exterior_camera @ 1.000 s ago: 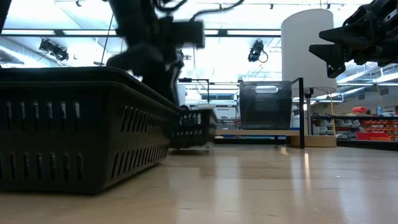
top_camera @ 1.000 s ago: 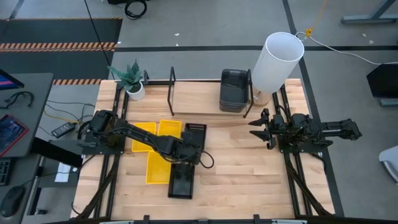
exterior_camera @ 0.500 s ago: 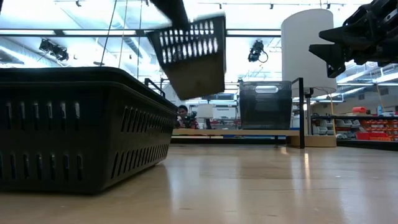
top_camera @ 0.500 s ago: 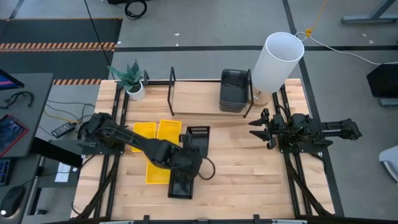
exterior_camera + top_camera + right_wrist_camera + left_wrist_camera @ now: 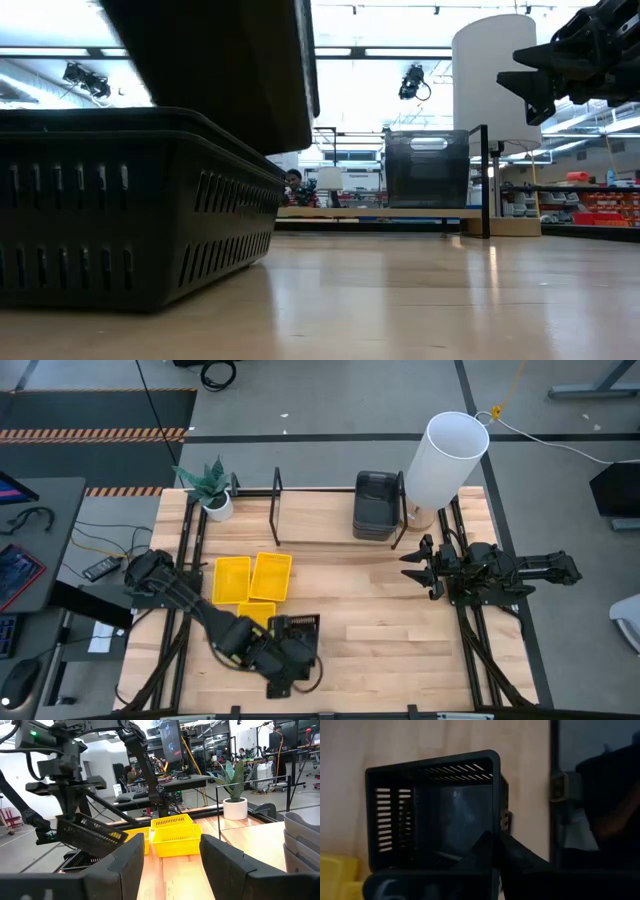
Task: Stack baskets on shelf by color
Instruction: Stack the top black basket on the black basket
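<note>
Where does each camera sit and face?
High: above the table, facing down; both arms, left gripper holding a black basket.
Low: table height, toward the shelf; right gripper upper right.
Left wrist: along its fingers to that basket.
Right wrist: past its open fingers, toward yellow baskets.
Shared by high and right wrist: yellow baskets.

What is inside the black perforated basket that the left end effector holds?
The black perforated basket looks empty; only its smooth floor and slotted walls show. The left end effector grips the near rim and covers that inner corner.

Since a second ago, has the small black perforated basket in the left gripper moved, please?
Yes. The black perforated basket moved toward the table's near edge, away from the black shelf.
</note>
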`<state>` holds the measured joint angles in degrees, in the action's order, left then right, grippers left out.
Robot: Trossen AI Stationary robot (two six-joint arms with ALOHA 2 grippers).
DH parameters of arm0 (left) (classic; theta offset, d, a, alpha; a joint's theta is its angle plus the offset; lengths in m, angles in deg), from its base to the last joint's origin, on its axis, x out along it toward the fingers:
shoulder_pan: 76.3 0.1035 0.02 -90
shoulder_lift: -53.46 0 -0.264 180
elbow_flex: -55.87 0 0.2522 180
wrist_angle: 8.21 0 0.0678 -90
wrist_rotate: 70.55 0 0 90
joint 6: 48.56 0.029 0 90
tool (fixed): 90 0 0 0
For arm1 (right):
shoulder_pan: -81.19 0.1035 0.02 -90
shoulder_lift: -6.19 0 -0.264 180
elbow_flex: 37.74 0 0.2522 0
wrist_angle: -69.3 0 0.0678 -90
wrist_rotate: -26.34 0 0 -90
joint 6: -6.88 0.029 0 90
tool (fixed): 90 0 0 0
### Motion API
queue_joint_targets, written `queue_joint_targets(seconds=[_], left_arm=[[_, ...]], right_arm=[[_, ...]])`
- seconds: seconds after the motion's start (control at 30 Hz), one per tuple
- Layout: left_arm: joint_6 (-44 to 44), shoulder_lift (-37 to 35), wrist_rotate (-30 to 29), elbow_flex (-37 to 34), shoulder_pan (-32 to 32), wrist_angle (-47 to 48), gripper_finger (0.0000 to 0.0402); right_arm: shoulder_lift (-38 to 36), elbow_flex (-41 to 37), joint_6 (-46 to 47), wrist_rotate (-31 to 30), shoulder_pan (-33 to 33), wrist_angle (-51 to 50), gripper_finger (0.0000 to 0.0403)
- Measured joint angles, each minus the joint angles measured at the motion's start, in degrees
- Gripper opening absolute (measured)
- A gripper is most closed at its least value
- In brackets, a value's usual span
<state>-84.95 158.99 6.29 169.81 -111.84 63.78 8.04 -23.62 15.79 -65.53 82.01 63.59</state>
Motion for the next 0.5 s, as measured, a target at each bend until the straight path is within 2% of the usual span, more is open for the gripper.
queue_joint_targets(seconds=[0.33, 0.5], left_arm=[[-2.0, 0.0, -2.3, -1.2, -2.3, 1.9, 0.0014], [-2.0, 0.9, -0.6, -2.3, -1.8, 3.1, 0.0014]], right_arm=[[0.0, 0.0, 0.0, 0.0, 0.0, 0.0, 0.0197], [0.0, 0.0, 0.0, 0.0, 0.0, 0.0, 0.0197]])
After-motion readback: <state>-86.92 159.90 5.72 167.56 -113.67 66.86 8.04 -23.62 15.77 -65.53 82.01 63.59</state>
